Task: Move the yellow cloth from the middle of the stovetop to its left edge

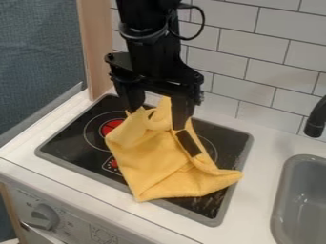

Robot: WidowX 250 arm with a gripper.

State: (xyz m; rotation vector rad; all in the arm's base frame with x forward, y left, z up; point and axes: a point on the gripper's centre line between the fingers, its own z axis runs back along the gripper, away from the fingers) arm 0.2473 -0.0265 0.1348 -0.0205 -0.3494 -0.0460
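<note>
From my seat far away, I saw the black pincer hanging down over the yellow cloth. The cloth lay in a bunched, folded heap on the black stove top, across its middle and front, with one corner poking out to the right. The pincer's two fingers stood wide apart, with a raised bit of cloth between them. They touched the cloth or were right by it, but I could not see a firm pinch on it. A dark patch showed on the cloth's right side, and I could not tell what it was. I judged that the step in hand was getting the pincer set around the cloth. To my mind, the next move called for care, with the soft fold kept between the fingers and the tips kept from pushing hard on the stove top. I counted one pincer, one cloth and one stove top. There were two red spots on the stove top, left of the cloth. I also counted one knob at the front, one black tap and one gray sink in the white bench.
</note>
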